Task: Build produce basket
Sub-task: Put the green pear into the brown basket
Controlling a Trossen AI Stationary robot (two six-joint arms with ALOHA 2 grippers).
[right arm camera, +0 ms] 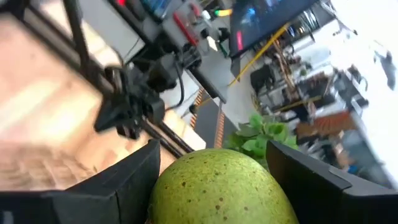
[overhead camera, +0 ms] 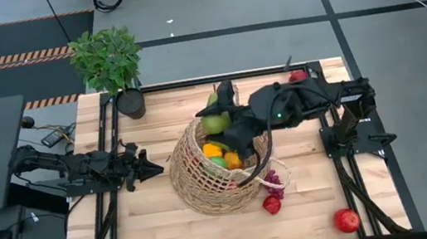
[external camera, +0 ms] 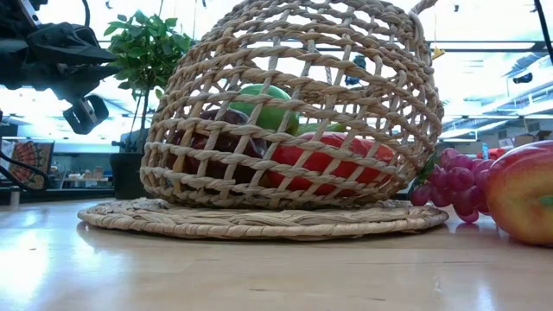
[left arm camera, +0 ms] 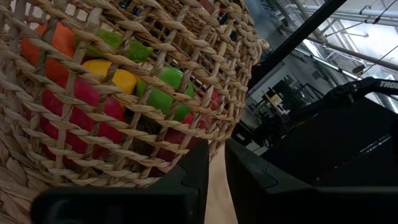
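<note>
Gripping a green pear [right arm camera: 217,185], the right gripper [overhead camera: 218,120] hangs over the basket [overhead camera: 193,185], frame centre; left gripper [overhead camera: 147,167] nearly closed, empty.

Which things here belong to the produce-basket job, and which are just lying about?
Job:
basket
green pear, gripped by right gripper over the basket
orange, yellow and green pieces inside
grapes, small red fruit, red apple on the table

Lying about:
potted plant
left gripper, waiting beside the basket

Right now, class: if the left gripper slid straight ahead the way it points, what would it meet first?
Most likely the basket: the left gripper, jaws nearly shut, points at its woven side across bare table.
</note>
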